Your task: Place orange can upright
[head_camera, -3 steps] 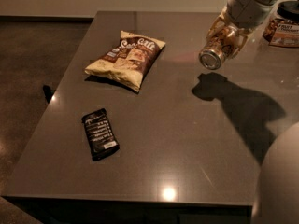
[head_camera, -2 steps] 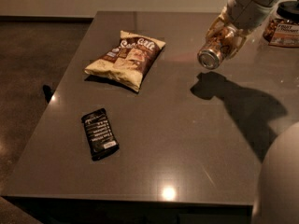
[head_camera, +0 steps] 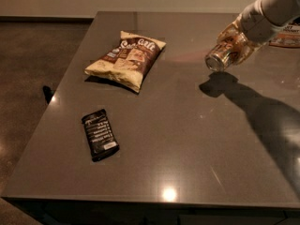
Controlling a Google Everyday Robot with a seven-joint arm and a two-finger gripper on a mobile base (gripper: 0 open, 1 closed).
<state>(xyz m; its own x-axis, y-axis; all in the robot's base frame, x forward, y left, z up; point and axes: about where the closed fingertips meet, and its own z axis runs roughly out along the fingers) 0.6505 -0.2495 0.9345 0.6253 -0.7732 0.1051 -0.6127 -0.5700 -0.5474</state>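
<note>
One camera looks down from above the near edge of the counter (head_camera: 187,163) toward its far side, the end effector (head_camera: 237,42) clasping the orange can (head_camera: 219,58) at far right.

The counter (head_camera: 187,153) is carrying one chip bag (head_camera: 125,60), one dark flat packet (head_camera: 100,135) and one jar, so three things are on it. Above its far right part, one hand (head_camera: 236,42) is gripping one orange can (head_camera: 218,60).

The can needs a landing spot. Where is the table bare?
The end effector, over the table at right rear, holds the orange can tilted in air. Bare: the middle between the chip bag and the can, and the front right of the dark packet. Left side is busier.
</note>
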